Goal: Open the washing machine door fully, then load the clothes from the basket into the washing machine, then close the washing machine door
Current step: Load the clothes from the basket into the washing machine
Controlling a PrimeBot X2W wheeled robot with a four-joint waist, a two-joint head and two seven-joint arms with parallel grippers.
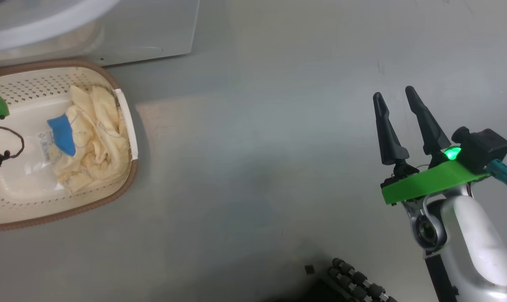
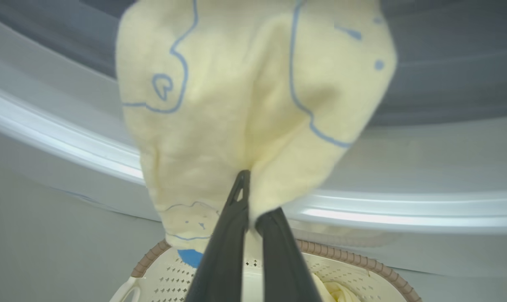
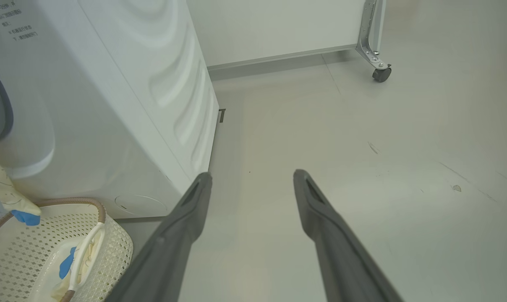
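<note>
My left gripper (image 2: 252, 195) is shut on a pale cream-yellow garment (image 2: 253, 96) with thin blue line print. It hangs above the basket (image 2: 362, 262), close to the white front of the washing machine (image 2: 404, 167). The same garment (image 3: 6, 193) shows at the left edge of the right wrist view. More of the clothes (image 1: 96, 134), with a blue patch, lie in the cream basket (image 1: 123, 184) below the washing machine (image 1: 144, 29). My right gripper (image 1: 394, 94) stands open over bare floor, far right of the basket. The washing machine door is partly in view.
A white panel on a metal bracket with a caster wheel (image 3: 381, 74) stands behind the machine's side (image 3: 111, 105). Grey floor stretches between the basket (image 3: 115, 247) and my right gripper (image 3: 251, 176). My base's black rollers (image 1: 354, 281) are at the bottom.
</note>
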